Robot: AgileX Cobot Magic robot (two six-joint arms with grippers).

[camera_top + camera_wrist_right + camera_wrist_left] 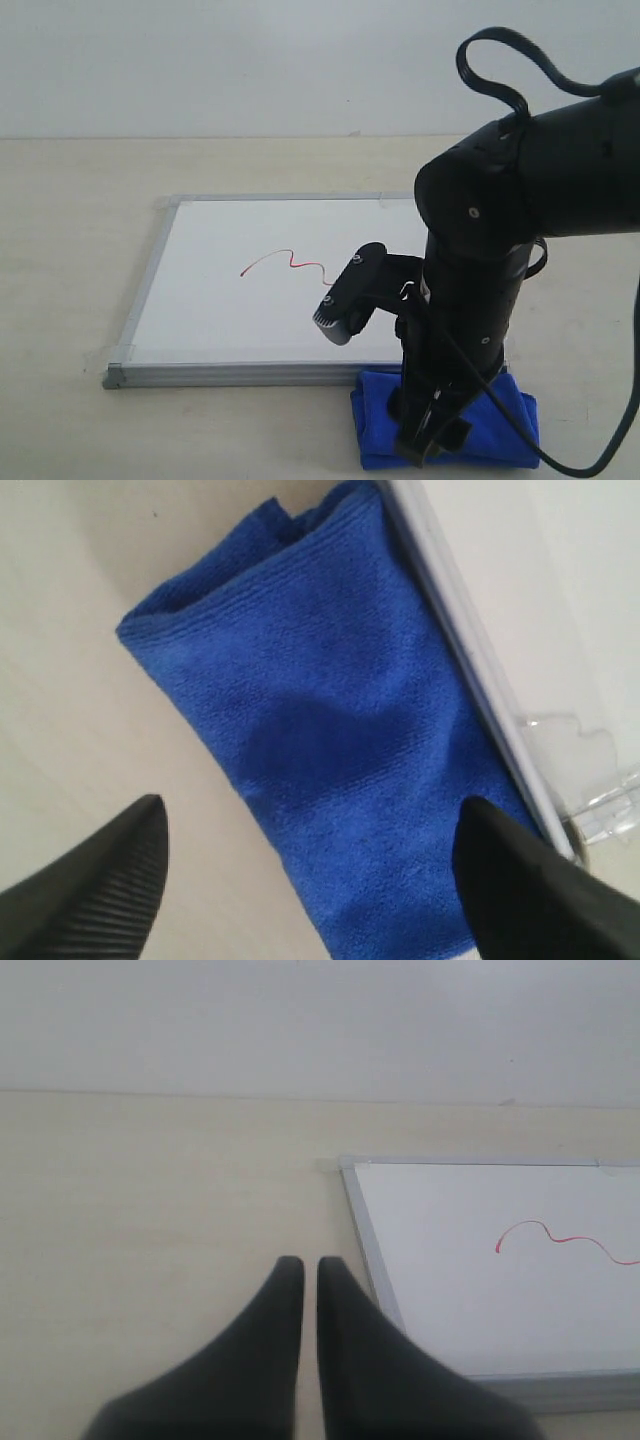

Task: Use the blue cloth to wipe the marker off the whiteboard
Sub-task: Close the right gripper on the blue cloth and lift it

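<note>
Our right gripper (310,818) hangs, fingers wide apart, over the blue cloth (505,412) at lower right against the whiteboard (220,300), so we should drop straight, straddle its thick middle and pinch deep before wiping the marker (290,262).

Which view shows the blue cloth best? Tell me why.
Right wrist view: the blue cloth fills the picture, folded, beside the whiteboard, under the open right gripper. Exterior view: the arm hides part of it. Left wrist view: absent.
</note>
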